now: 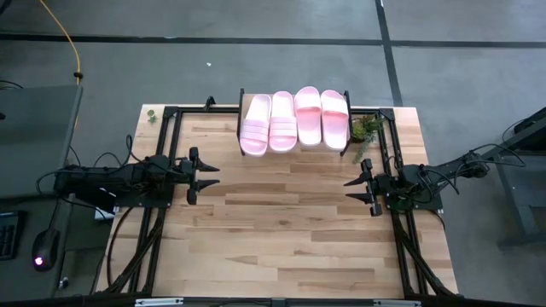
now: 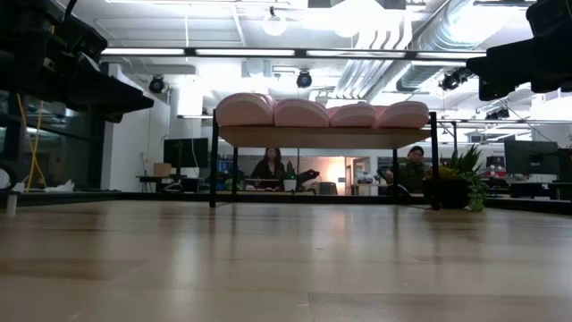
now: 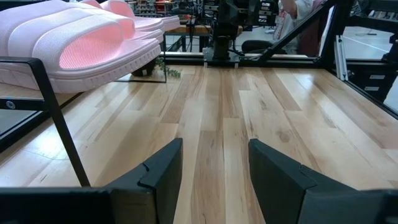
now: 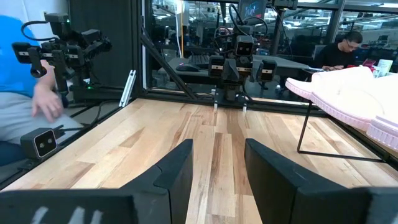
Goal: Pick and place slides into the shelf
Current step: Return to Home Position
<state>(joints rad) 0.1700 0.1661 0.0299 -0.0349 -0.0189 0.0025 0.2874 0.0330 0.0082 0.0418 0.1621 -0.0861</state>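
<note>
Left gripper (image 1: 211, 176) and right gripper (image 1: 351, 189) hang at opposite tabletop (image 1: 281, 230) sides, jaws apart and empty. Four slides (image 1: 294, 119) lie side by side on the shelf (image 2: 322, 137).

grey flr (image 1: 273, 60) | ceil ducts (image 2: 398, 40) | strip light (image 2: 268, 52) | monitor (image 2: 185, 151) | office bg

The pale wood desk (image 1: 281, 230) stretches between the left jaws and the right jaws. A small green plant (image 1: 367, 130) stands on it beyond the right jaws; a person (image 2: 268, 168) sits far behind.
</note>
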